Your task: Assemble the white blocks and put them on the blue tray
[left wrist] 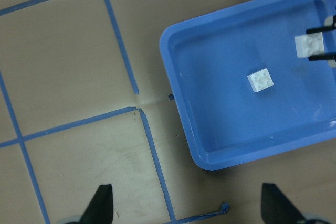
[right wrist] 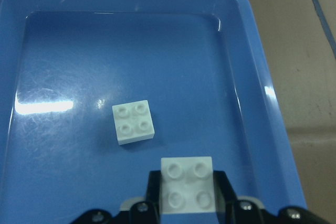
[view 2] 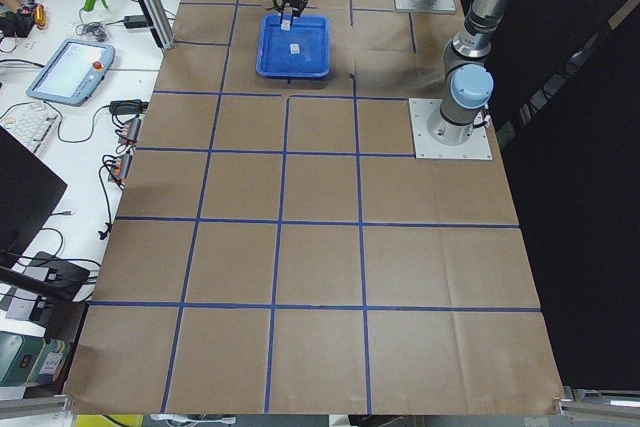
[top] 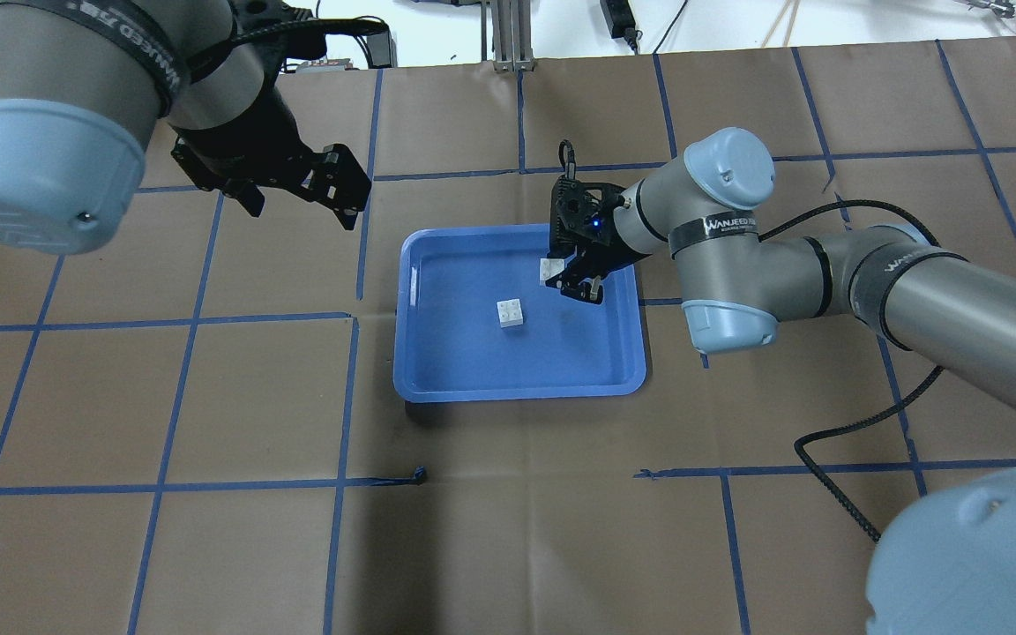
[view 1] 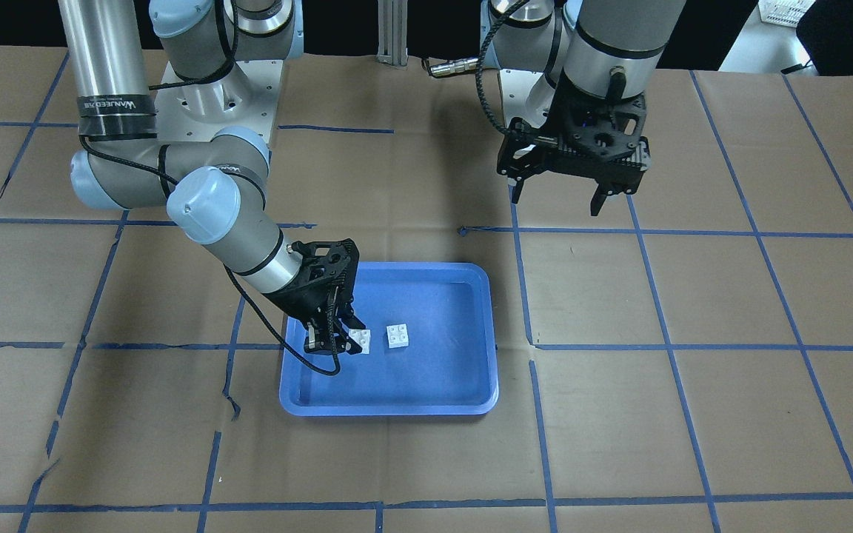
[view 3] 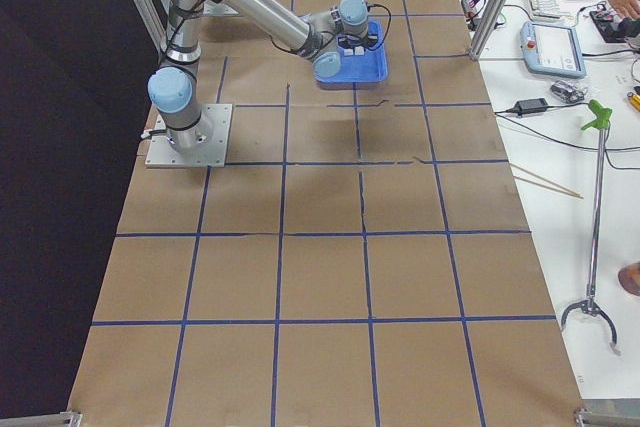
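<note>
The blue tray lies mid-table; it also shows in the front view. One white block lies loose on its floor, studs up, also seen in the front view and right wrist view. My right gripper is shut on the second white block, studs up, raised above the tray floor beside the loose one and apart from it; the right wrist view shows it between the fingers. My left gripper is open and empty, raised over the table beside the tray.
Brown paper with a blue tape grid covers the table. The right arm's black cable hangs over the tray's edge. The left wrist view shows the tray's corner and bare paper below the open left gripper.
</note>
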### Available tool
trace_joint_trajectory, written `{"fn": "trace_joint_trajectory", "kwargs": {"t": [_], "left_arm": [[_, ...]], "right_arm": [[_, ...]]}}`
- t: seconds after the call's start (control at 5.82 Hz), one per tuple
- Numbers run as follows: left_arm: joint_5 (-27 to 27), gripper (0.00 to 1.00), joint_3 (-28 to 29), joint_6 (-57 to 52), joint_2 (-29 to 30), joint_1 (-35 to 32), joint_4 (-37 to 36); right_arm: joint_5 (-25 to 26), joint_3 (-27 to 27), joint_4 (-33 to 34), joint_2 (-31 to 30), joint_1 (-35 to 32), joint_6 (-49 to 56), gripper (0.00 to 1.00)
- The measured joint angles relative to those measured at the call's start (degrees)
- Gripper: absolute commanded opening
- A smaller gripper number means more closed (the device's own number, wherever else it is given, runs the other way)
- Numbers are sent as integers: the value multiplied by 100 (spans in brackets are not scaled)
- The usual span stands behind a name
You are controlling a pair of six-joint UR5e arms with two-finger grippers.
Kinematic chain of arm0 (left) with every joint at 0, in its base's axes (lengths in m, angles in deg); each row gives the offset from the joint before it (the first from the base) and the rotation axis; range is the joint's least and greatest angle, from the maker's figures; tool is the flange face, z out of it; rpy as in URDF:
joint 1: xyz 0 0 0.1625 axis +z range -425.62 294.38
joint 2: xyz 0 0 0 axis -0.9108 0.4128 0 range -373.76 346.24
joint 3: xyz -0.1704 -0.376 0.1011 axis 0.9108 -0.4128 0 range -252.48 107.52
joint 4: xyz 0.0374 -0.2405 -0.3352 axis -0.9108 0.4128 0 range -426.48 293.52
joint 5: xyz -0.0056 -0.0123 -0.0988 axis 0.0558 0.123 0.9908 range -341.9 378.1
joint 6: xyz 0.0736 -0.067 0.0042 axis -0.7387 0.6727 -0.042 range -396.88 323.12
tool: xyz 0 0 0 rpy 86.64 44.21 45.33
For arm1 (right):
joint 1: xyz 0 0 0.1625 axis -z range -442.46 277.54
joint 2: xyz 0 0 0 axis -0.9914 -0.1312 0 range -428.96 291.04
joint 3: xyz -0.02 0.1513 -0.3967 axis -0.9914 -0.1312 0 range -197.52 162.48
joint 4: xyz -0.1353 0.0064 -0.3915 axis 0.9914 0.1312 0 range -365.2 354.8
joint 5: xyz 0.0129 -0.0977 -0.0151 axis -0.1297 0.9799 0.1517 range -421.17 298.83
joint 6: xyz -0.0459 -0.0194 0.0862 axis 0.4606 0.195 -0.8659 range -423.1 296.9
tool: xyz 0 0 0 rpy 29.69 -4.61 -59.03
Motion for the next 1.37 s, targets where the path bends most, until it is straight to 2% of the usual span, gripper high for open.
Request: {"fn": "trace_joint_trajectory", "kwargs": {"t": [0.52, 1.37], "left_arm": [[39, 99, 375, 312, -89, 316, 603], [34, 99, 319, 341, -130, 341, 197]], "right_arm": [[19, 26, 444, 426, -95, -124, 29], [52, 131, 476, 433, -233, -240, 29]]}}
